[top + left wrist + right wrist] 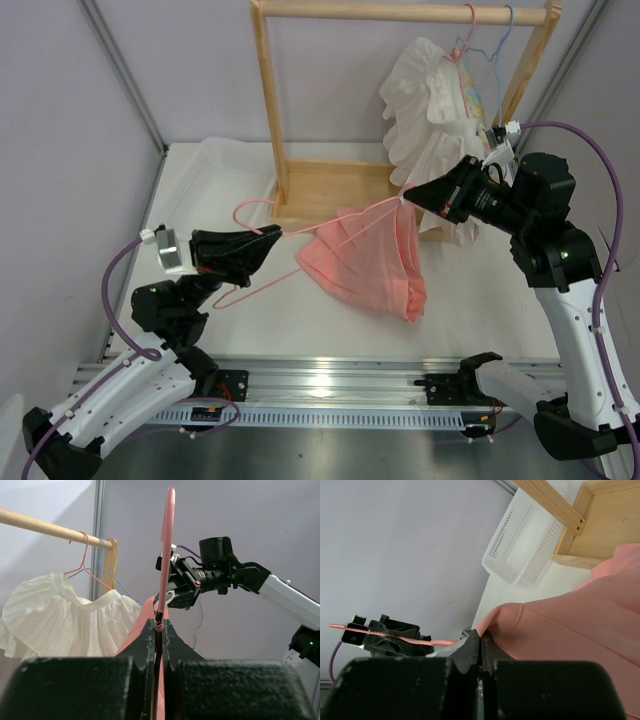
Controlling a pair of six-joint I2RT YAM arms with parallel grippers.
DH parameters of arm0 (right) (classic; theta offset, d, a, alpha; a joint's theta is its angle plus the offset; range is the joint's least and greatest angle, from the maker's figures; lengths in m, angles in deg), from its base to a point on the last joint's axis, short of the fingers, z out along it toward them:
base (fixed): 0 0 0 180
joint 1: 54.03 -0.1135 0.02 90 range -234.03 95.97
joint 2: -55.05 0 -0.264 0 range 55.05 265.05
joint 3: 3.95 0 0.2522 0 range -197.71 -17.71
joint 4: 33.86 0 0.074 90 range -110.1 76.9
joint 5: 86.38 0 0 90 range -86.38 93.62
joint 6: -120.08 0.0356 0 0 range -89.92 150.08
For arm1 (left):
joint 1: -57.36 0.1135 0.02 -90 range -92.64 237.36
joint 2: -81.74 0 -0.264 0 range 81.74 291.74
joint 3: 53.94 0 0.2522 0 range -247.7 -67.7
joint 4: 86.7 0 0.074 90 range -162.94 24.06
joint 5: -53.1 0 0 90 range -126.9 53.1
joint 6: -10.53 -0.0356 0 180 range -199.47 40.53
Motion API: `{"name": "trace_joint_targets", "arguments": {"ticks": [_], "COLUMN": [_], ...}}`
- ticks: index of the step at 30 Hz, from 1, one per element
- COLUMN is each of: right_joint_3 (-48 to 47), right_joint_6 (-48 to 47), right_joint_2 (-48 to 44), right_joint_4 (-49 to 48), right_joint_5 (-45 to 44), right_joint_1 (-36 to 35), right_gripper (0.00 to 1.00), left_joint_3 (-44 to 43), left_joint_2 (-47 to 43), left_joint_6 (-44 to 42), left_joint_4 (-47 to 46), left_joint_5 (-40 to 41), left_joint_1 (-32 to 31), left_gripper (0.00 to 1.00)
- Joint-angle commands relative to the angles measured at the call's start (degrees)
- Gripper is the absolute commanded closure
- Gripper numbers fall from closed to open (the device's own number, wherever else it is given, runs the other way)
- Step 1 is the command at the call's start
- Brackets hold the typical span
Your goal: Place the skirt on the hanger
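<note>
The salmon-pink pleated skirt (365, 265) hangs above the table between the two arms. My right gripper (408, 193) is shut on its top waistband corner, also seen in the right wrist view (481, 637) with the skirt (570, 630) spreading to the right. The thin pink hanger (255, 290) is held by my left gripper (268, 238), which is shut on its wire. One hanger arm runs right into the skirt's waist toward the right gripper. In the left wrist view the hanger (167, 545) rises from the closed left gripper (160, 626).
A wooden rack (272, 110) stands at the back, with a white ruffled garment (425, 110) on a pink hanger and a blue hanger (505, 40) on its rail. A white basket (235, 165) sits at the back left, also in the right wrist view (525, 540).
</note>
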Motion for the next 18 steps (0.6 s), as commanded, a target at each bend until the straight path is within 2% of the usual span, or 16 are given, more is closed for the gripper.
{"name": "trace_joint_targets", "arguments": {"ticks": [1, 18], "right_joint_3": [-0.97, -1.32], "right_joint_6": [0.90, 1.43], "right_joint_2": [-1.35, -1.08], "right_joint_4": [-4.31, -4.58], "right_joint_5": [2.44, 4.37], "right_joint_1": [0.47, 1.00], "right_gripper": [1.00, 1.00], "left_joint_3": [-2.91, -4.23], "left_joint_2": [-0.29, 0.24], "left_joint_6": [-1.34, -3.62], "left_joint_4": [-1.31, 0.88], "left_joint_5": [-2.31, -1.70], "left_joint_1": [-0.01, -0.01], "left_gripper": [1.00, 1.00]}}
